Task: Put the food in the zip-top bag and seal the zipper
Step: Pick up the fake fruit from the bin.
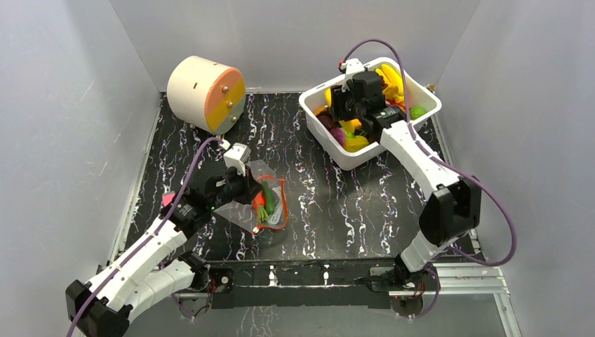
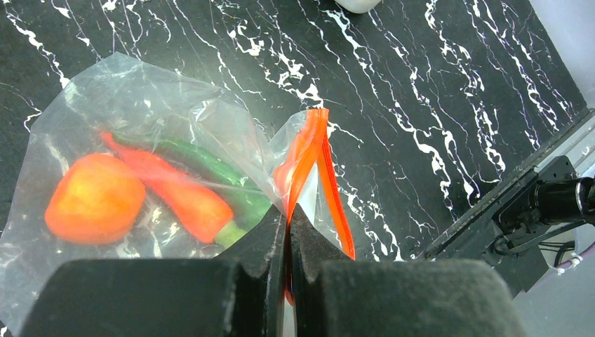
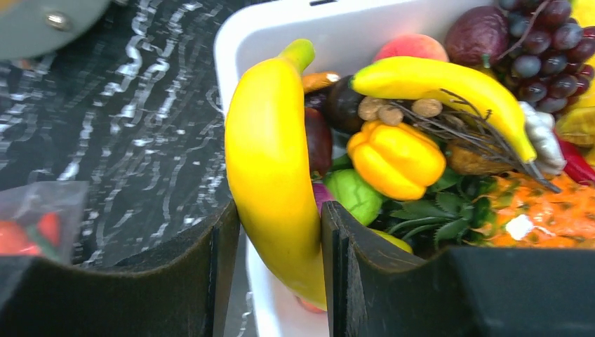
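Two arm bases sit bolted at the near edge, on an aluminium rail (image 1: 463, 281). Counter (image 1: 337, 203) is black marble-pattern with white veins; plain grey-white walls (image 1: 281, 35) box it in left, right and back.

Mid-counter, left side: zip-top bag (image 1: 263, 203) (image 2: 140, 105) is held up by its rim, crinkled. Left end effector (image 1: 242, 186) (image 2: 288, 210) has its fingers together, pinched on the orange-red zipper (image 2: 316, 154) at one end of the rim. The rest of the strip runs away from the fingers with its two sides wide apart. Inside the bag: a round orange piece (image 2: 95, 199), a red-orange carrot (image 2: 182, 196) and a green piece (image 2: 210, 165), all touching.

Far right: white tub (image 1: 421, 95) (image 3: 281, 28) heaped with toy food. Right end effector (image 1: 351, 116) (image 3: 277, 210) is clamped on a yellow banana (image 3: 270, 175), both fingers touching it, and the banana is over the tub. Still in the tub: second banana (image 3: 435, 81), yellow pepper (image 3: 396, 158), purple grapes (image 3: 544, 49), peach (image 3: 410, 48).

Far left: cream cylinder (image 1: 196, 88) on its side, its end face orange, yellow and grey.
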You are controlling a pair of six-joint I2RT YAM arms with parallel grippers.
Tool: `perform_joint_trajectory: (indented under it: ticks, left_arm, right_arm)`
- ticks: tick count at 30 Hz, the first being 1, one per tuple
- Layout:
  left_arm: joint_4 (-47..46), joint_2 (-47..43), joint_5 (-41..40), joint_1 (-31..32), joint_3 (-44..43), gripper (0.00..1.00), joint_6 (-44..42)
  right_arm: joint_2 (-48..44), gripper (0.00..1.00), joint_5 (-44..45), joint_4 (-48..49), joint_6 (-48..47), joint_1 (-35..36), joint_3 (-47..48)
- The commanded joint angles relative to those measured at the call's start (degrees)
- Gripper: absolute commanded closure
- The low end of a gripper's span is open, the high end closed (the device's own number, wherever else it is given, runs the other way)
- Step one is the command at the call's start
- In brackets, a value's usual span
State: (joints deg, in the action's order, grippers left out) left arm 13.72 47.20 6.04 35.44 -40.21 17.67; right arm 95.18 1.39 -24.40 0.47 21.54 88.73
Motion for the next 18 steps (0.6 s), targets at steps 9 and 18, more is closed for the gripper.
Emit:
perform_joint_trajectory:
  ticks: [9,18]
  left_arm:
    - [-2.4,1.1,-0.3,0.2,-2.2,1.0,4.8]
    - [-3.0,1.6,-2.6,0.2,-3.4,1.0,5.6]
  right_arm:
    - [-19.1,0.75,-14.2,16.1,13.5,2.1,-15.2]
    - [-26.0,0.75,-21.1,16.9,20.0,3.0,-22.6]
